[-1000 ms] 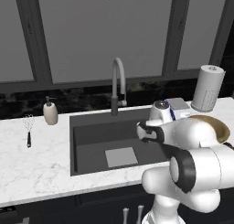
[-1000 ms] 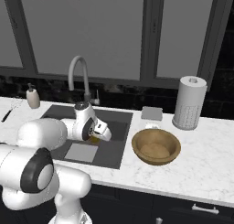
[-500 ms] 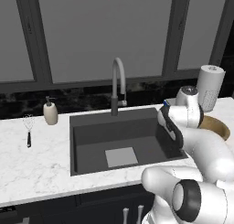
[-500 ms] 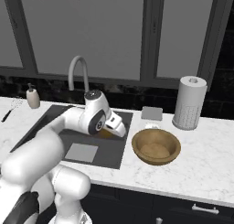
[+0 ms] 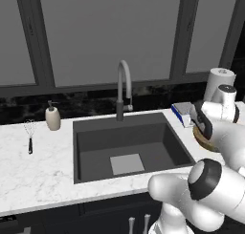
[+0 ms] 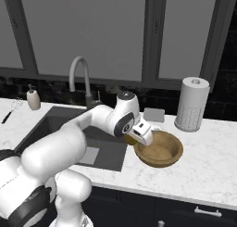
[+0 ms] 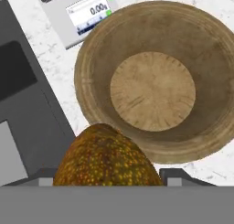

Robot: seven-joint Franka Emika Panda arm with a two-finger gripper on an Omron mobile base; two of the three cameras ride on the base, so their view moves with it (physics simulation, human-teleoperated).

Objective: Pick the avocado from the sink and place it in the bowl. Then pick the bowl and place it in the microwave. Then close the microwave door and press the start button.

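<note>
The orange-brown avocado (image 7: 107, 157) sits between my two fingertips, and my gripper (image 7: 109, 175) is shut on it. The gripper (image 6: 141, 132) hangs just above the near-left rim of the wood-brown bowl (image 6: 162, 149), which stands on the counter right of the sink (image 6: 55, 124). Seen from the hand, the bowl (image 7: 155, 81) lies directly beyond the avocado, and its tan floor is bare. From the left base, the gripper (image 5: 201, 123) covers most of the bowl (image 5: 203, 141). The dark sink (image 5: 95, 132) holds nothing but its light grey square.
A kitchen scale (image 6: 153, 114) sits behind the bowl, and a paper towel roll (image 6: 191, 103) stands to its right. The curved faucet (image 5: 123, 85) rises behind the sink. A soap dispenser (image 5: 52, 118) and a whisk (image 5: 29, 132) lie on the left counter.
The arm has swung right, from over the sink to over the bowl's rim, carrying the avocado with it.
</note>
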